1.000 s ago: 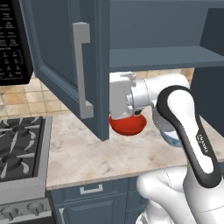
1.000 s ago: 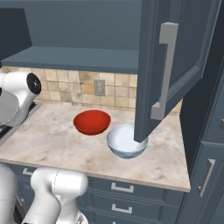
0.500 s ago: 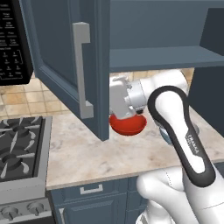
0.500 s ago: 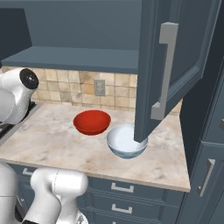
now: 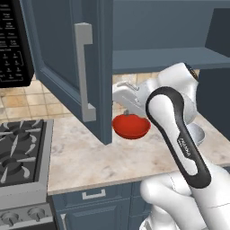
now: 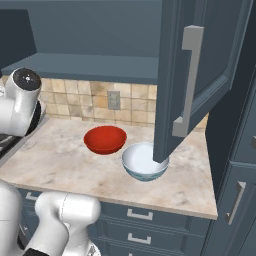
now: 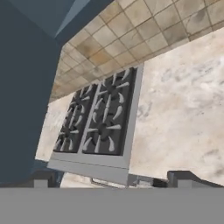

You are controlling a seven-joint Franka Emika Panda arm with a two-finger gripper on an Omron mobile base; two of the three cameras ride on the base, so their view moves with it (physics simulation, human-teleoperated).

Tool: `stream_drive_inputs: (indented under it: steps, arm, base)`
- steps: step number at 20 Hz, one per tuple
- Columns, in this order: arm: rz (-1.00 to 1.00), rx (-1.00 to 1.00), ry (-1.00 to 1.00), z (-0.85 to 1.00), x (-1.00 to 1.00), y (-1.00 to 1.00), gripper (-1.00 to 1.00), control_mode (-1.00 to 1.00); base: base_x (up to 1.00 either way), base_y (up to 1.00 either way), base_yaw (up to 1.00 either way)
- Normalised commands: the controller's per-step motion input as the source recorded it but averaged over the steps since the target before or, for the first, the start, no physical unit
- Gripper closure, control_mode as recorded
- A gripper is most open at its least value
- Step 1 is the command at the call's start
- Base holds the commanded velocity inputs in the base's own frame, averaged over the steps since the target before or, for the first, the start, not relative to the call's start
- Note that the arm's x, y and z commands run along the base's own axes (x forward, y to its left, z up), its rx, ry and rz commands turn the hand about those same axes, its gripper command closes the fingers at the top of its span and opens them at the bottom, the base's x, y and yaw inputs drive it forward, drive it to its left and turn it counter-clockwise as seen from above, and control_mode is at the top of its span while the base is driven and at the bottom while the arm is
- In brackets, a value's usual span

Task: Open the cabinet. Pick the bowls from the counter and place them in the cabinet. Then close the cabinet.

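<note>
the cabinet (image 6: 100, 65) stands open, both doors swung out over the worktop, so the first step of the task looks done. its inner shelf is bare as far as it can be seen. both bowls are not yet moved: the red bowl (image 6: 105, 139) sits near the middle of the counter (image 6: 55, 160), closer to the tiled back wall than to the front edge, and the white bowl (image 6: 144, 162) sits just beside it, nearer the front edge and partly under the lower corner of the right-hand door (image 6: 200, 75). so picking up each bowl, setting it on the shelf and shutting the doors are all left to do.

the gripper (image 7: 109, 179) has its fingers well apart and holds nothing; in the hand view it looks down at the stove (image 7: 98, 127) and the bare stone beside it, not at either bowl.

in the left base view the robot's arm covers most of the white bowl, leaving a sliver of its rim, and the left-hand door (image 5: 72, 67) hides part of the counter behind it. the blue pattern on the white bowl is hard to make out; it seems faint on the outer wall in the right base view. the upper part of the cabinet is cut off at the top of both base views.
</note>
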Motion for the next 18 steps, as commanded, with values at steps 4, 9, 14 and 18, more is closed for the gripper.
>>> stream_drive_inputs:
  steps: [4, 9, 14, 18]
  arm:
    - [-0.05, -0.32, 0.0, -0.25, 0.56, -0.4, -1.0, -1.0]
    - [0.0, -0.35, 0.0, -0.22, 0.45, -0.34, -1.0, -1.0]
    - [0.0, -0.36, 0.0, -0.3, 0.33, -0.2, -1.0, -1.0]
    - [0.0, -0.32, -0.03, -0.41, 0.26, -0.15, -1.0, -1.0]
  base:
    - [0.0, 0.0, 0.0]
    - [0.0, 0.0, 0.0]
    - [0.0, 0.0, 0.0]
    - [0.0, 0.0, 0.0]
